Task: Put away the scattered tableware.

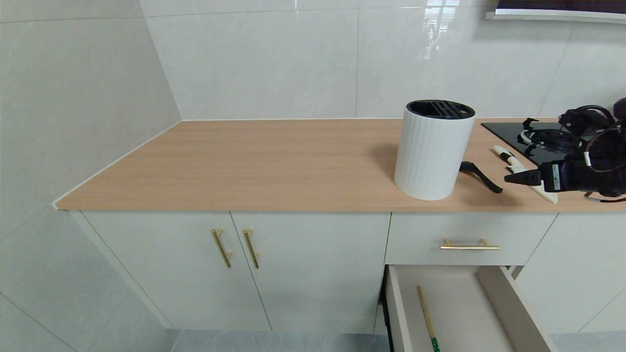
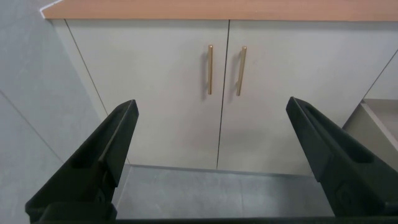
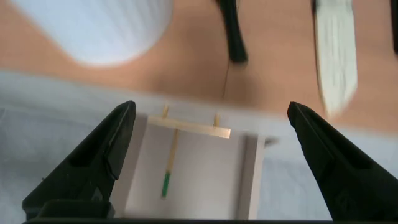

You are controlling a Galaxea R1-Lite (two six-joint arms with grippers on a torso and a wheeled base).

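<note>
the right gripper (image 1: 517, 178) is a matte black, wedge-fingered tool held out tilted downward above the wood-grain countertop (image 1: 274, 161), pointing toward the white holder (image 1: 434, 149). in the right wrist view its fingers (image 3: 93, 168) are spread wide with nothing between them.

the holder is a tall ribbed cylinder with a black slotted top, standing upright ahead of the gripper's tips. between holder and gripper lies a black-handled utensil (image 1: 480, 176), slim and curved, flat on the wood, one end hidden behind the holder. a white knife (image 1: 512, 162), flat and pale, lies just under and beside the gripper; whether the gripper touches it cannot be told.

below the gripper, past the counter's front edge, an open drawer (image 1: 508, 303) with smooth pale walls holds a pair of chopsticks (image 1: 424, 313): thin, straw-coloured, green at one end. they show in the right wrist view between the spread fingers, beyond a brass bar handle (image 3: 189, 127). behind the gripper sits a glossy black stove (image 1: 545, 137).

the left gripper (image 2: 211, 162) is held above counter height, facing the plain white cabinet doors (image 2: 186, 106) with their two slender upright brass handles (image 2: 210, 68). its black fingers are also parted wide, holding nothing.
</note>
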